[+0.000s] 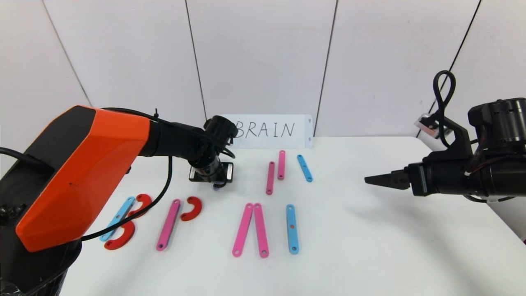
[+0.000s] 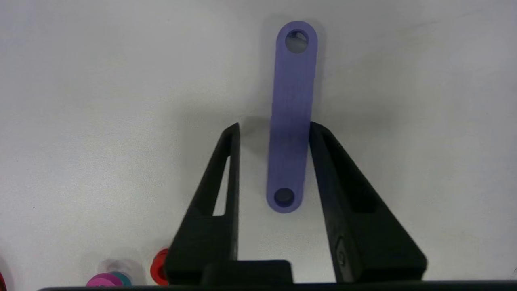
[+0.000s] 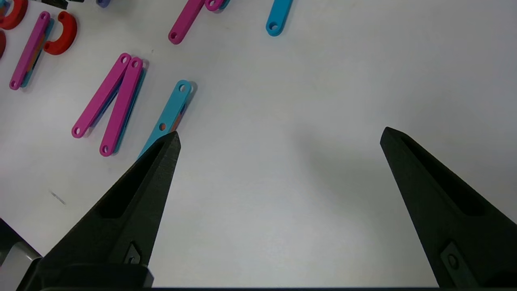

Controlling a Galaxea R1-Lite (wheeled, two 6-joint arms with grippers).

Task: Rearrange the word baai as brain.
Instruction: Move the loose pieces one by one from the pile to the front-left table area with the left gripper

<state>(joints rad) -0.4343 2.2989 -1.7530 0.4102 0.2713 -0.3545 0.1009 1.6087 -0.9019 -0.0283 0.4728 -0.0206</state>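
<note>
The unfinished word brain lies along the front of the white table: a blue strip (image 1: 119, 218) with two red curves (image 1: 141, 203), a pink strip (image 1: 168, 225) with one red curve (image 1: 192, 208), two pink strips (image 1: 250, 230) meeting at their far ends, and a blue strip (image 1: 291, 228). Behind this row my left gripper (image 1: 218, 185) points down over a short purple strip (image 2: 291, 109). In the left wrist view the left gripper (image 2: 274, 126) straddles that strip. One finger (image 2: 323, 161) touches its edge and a gap shows at the other. My right gripper (image 1: 367, 179) hovers open above bare table at the right.
A white card (image 1: 269, 130) with BRAIN written on it leans on the back wall. Two loose pink strips (image 1: 270, 177) and a blue one (image 1: 305, 167) lie in front of it. The table's right edge (image 1: 505, 222) runs under the right arm.
</note>
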